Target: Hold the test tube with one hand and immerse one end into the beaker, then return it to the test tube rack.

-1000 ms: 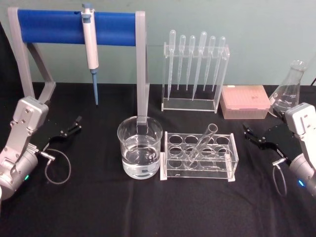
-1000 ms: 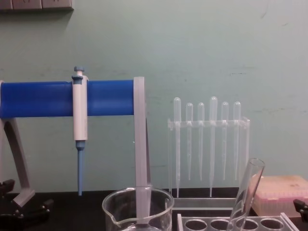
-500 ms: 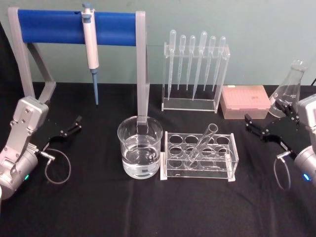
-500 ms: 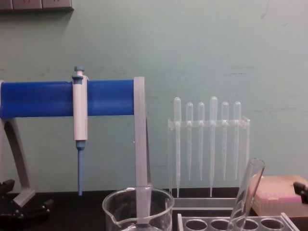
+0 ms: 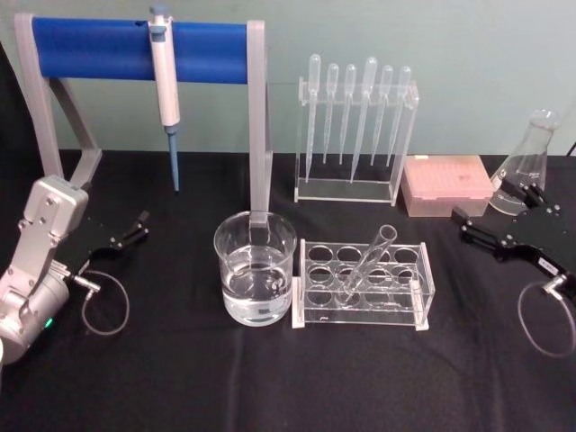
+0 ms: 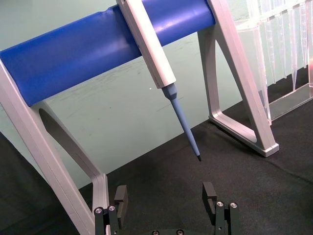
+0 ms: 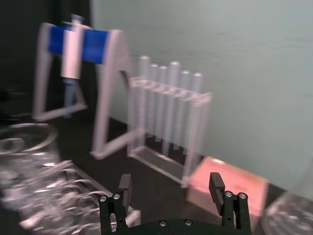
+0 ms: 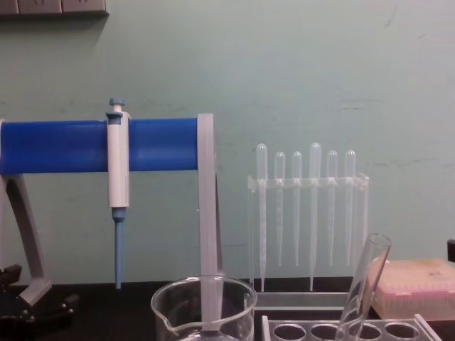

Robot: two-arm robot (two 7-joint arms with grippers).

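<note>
While the test tube (image 5: 367,261) leaned in the rack (image 5: 414,310) just beside the beaker (image 5: 256,270), the right gripper (image 7: 170,186) hung well to its right, fingers wide apart and empty. The step in hand looked to be the reach, and next it would need to close on the tube's upper end. The left gripper (image 6: 165,193) sat parked at the left, likewise open and empty.

light: even, moderately bright | shadows: soft, faint | glare: small highlights on beaker (image 5: 255,270) glass

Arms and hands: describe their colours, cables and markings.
Left arm: silver-grey housing, a small green light, a thin looped left cable. Left hand and right hand: black, two blocky fingers, silver screws. The right cable is a grey loop too.
</note>
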